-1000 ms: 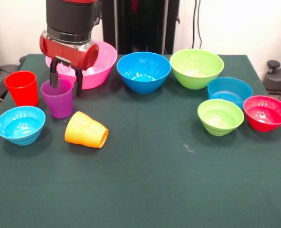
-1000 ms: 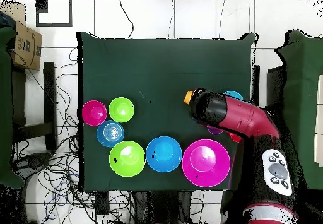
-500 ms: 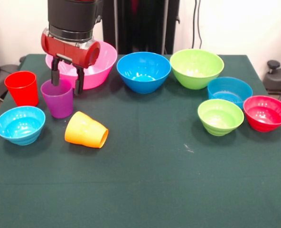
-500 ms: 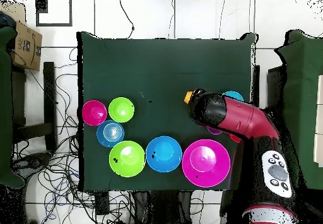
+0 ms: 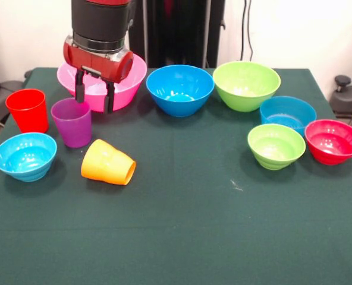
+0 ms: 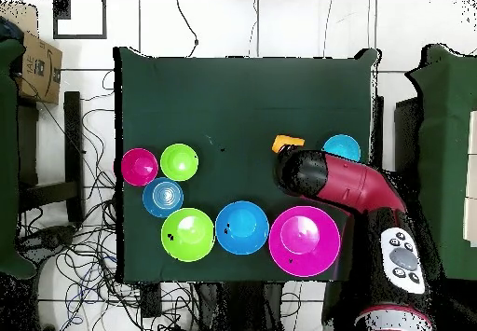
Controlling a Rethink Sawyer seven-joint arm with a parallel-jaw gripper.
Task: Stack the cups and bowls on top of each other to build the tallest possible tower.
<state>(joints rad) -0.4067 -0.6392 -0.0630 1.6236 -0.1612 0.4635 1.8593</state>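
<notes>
- My claw (image 5: 93, 100) hangs spread and empty in the front view, its two dark fingers (image 5: 79, 93) pointing straight down with a clear gap between them and nothing pinched.
- The purple cup (image 5: 72, 122) stands upright on the green cloth just below and to the picture-left of the claw; the nearer finger sits above its rim, and I cannot tell whether they touch.
- Directly behind the claw sits the big pink bowl (image 5: 128, 77), mouth up.
- The orange cup (image 5: 108, 162) lies tipped on its side below the claw, nearer the camera, its long axis running roughly left to right across the picture with the mouth toward the right; in my judgement it would have to be righted before it could be stacked.
- The red cup (image 5: 27, 110) stands upright farther to the picture-left, past the purple one.
- The light blue bowl (image 5: 25, 156) rests below and to the left of the claw.
- From overhead the arm (image 6: 349, 189) covers the purple and red cups.
- Nothing is stacked yet.
</notes>
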